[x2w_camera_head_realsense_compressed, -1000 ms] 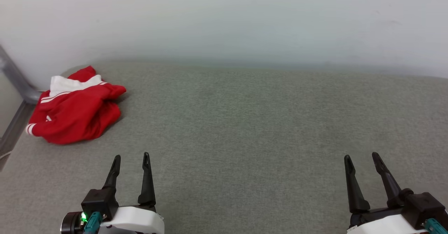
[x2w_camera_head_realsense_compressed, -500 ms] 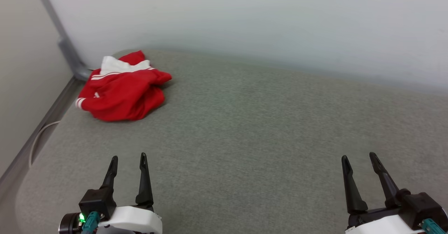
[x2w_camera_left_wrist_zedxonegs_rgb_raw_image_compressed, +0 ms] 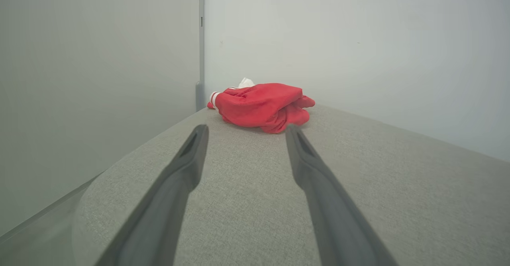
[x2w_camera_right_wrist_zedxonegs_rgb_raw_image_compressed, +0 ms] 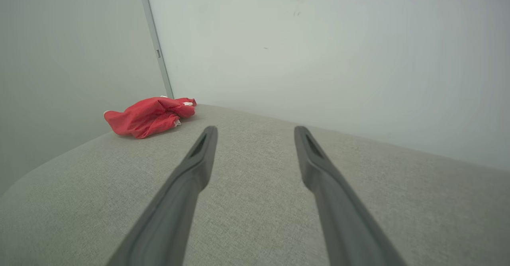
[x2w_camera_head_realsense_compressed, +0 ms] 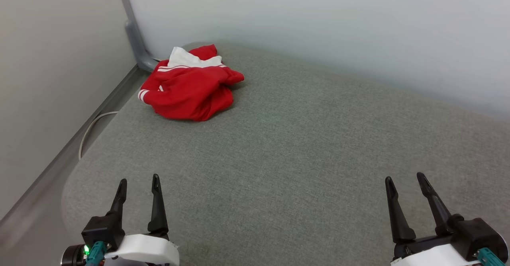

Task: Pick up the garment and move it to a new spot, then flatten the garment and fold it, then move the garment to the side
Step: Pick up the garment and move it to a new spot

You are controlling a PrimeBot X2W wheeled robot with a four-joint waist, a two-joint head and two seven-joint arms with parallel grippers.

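Finds the garment (x2w_camera_head_realsense_compressed: 191, 88) crumpled in the far left corner of the grey surface (x2w_camera_head_realsense_compressed: 299, 146); records left end effector (x2w_camera_head_realsense_compressed: 139, 179) and right end effector (x2w_camera_head_realsense_compressed: 404, 177) well apart from it, empty, fingers spread wide, presumably readied for the first pickup, not yet begun.

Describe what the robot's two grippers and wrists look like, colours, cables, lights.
Both the left gripper and right gripper have two long, black, tapering fingers on black blocks, backed by white wrist shells. Each wrist carries a teal connector; a green light glows by the left one.
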